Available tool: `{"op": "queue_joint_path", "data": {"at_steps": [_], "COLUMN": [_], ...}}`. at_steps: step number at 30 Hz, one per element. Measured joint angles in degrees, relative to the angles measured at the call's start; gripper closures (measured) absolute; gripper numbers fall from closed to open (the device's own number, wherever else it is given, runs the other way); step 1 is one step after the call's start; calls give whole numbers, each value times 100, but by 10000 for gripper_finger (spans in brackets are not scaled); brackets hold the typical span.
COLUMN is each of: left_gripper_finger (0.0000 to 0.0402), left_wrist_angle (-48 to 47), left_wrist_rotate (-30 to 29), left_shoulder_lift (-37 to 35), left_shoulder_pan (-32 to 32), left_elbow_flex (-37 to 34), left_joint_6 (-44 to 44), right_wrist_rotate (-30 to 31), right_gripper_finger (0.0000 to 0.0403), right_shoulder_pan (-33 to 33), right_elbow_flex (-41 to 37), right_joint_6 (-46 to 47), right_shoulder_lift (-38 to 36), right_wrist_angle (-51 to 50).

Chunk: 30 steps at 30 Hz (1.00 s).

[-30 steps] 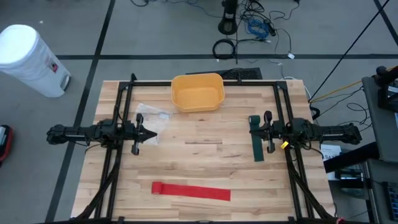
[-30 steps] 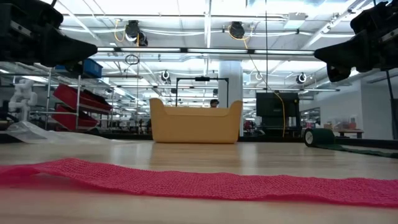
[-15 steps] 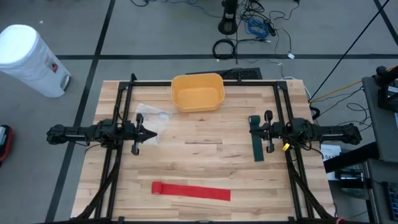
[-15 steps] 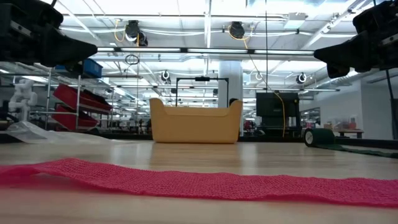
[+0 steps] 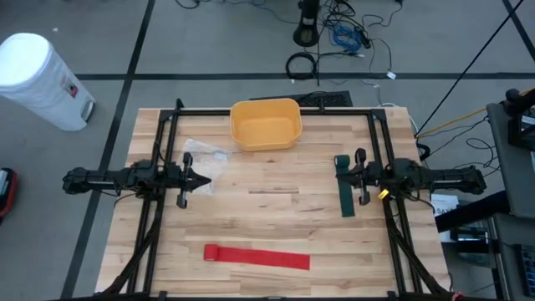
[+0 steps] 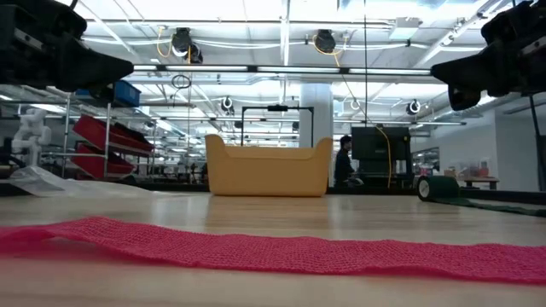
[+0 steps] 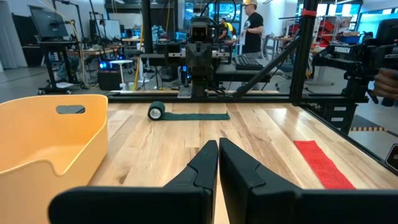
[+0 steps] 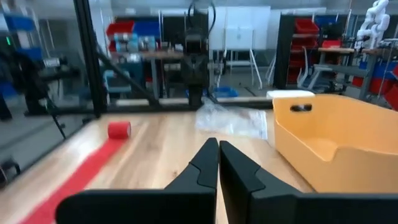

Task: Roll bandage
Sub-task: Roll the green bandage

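Observation:
A red bandage (image 5: 257, 257) lies flat near the table's front edge, its left end rolled into a small coil (image 8: 119, 130); the strip also crosses the low view (image 6: 281, 251). A dark green bandage (image 5: 344, 194) lies at the right, its far end rolled (image 7: 156, 111). My left gripper (image 5: 206, 180) hangs shut above the table's left side, pointing level toward the middle, over a clear plastic bag. My right gripper (image 5: 338, 173) hangs shut at the right, above the green bandage, pointing level toward the middle. Neither touches anything.
A yellow bin (image 5: 265, 124) stands at the table's far middle. A clear plastic bag (image 5: 203, 155) lies at the left, beneath my left gripper. A black frame (image 5: 167, 125) rings the table. A white barrel (image 5: 42, 79) stands on the floor beyond the far left corner.

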Motion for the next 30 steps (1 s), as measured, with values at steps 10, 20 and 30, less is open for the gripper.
{"op": "queue_joint_path", "data": {"at_steps": [10, 20, 30], "left_gripper_finger": [379, 379, 379], "left_wrist_angle": [0, 2, 0], "left_wrist_rotate": [0, 0, 0], "left_shoulder_lift": [-2, 0, 0], "left_shoulder_pan": [0, 2, 2], "left_elbow_flex": [0, 0, 0], "left_joint_6": [0, 2, 0], "right_wrist_rotate": [-4, 178, 148], "right_gripper_finger": [403, 403, 403], "right_shoulder_pan": [0, 0, 0], "right_elbow_flex": [740, 2604, 3992], "right_joint_6": [-231, -333, -515], "right_shoulder_lift": [226, 1671, 3029], "right_wrist_angle": [387, -645, -1050]}}
